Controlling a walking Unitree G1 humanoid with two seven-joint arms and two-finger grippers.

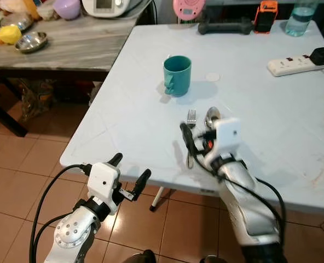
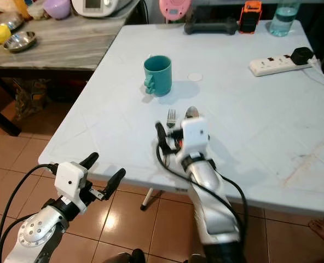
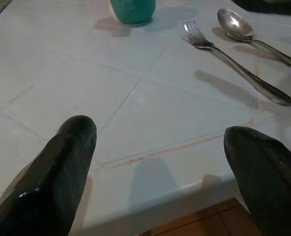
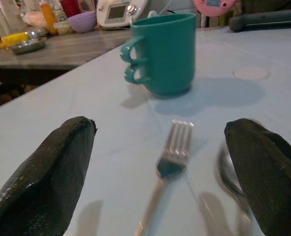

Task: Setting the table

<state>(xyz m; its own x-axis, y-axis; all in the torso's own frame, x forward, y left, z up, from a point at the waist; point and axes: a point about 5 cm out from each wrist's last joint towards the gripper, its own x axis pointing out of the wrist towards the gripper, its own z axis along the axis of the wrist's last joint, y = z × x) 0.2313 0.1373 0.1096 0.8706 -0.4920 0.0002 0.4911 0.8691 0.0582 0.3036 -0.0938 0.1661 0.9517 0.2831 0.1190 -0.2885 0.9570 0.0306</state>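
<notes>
A teal mug stands upright on the pale blue table, handle toward the front. Nearer the front edge a fork and a spoon lie side by side, heads pointing at the mug. My right gripper hovers low over their handles, open, with the fork between its fingers and the spoon bowl beside the other finger. My left gripper is open and holds nothing, just off the table's front edge; the left wrist view looks across the tabletop to the fork and spoon.
A power strip, a water bottle, an orange device and a dark bar sit along the far side. A wooden side table to the left carries a steel bowl. Tiled floor lies below.
</notes>
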